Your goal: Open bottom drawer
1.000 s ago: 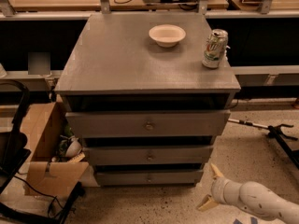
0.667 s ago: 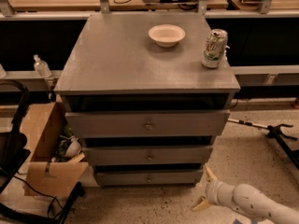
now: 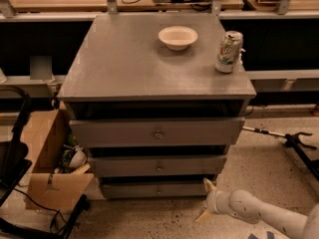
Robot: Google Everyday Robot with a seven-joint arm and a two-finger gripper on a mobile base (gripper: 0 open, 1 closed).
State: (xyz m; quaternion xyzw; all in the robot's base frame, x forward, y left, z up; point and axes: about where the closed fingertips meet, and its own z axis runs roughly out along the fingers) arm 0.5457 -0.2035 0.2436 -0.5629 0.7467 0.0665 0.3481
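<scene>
The bottom drawer (image 3: 149, 189) is the lowest grey front of the cabinet, with a small round knob (image 3: 159, 190) at its centre, and its front looks closed. My gripper (image 3: 206, 201) hangs low at the drawer's right end, just off the cabinet's lower right corner. Its two pale fingers are spread apart and point left toward the drawer front, with nothing between them. One fingertip (image 3: 208, 184) is level with the drawer's right edge, the other (image 3: 202, 217) is near the floor. The white arm runs off to the lower right.
Above are the middle drawer (image 3: 157, 165) and the top drawer (image 3: 157, 132). On the cabinet top stand a white bowl (image 3: 178, 37) and a green can (image 3: 229, 52). An open cardboard box (image 3: 49, 159) sits at the left, and a black stand (image 3: 298, 142) lies on the floor at the right.
My gripper has moved down and a little left, from right of the cabinet to the bottom drawer's right end. The drawers have not moved.
</scene>
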